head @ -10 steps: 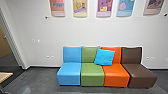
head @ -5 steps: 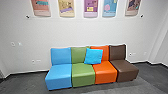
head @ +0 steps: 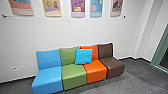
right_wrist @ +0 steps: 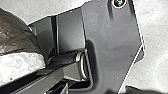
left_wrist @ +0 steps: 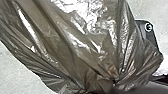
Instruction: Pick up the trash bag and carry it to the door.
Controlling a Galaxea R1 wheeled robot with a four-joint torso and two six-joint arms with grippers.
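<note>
The trash bag (left_wrist: pixel 82 47), brown and shiny, spreads large in the left wrist view. Its folds run together into a bunched neck, where my left gripper (left_wrist: pixel 113 83) is shut on it. Part of the same dark plastic, the bag (right_wrist: pixel 15 32), appears in the right wrist view beside the robot's own dark plate and jointed bar. How my right gripper stands cannot be made out. No door is clearly recognisable in the head view.
A row of blue, green, orange and brown seats (head: pixel 73 76) stands along the white wall, with a bright blue cushion (head: pixel 83 56) on it. Posters hang above. At the right are a wall corner and a green frame (head: pixel 161 48). Grey floor (head: pixel 140 80) lies in front.
The head camera has turned to the right. The doorway and table edge at the left have left its picture, and the wall corner and green frame have come in at the right.
</note>
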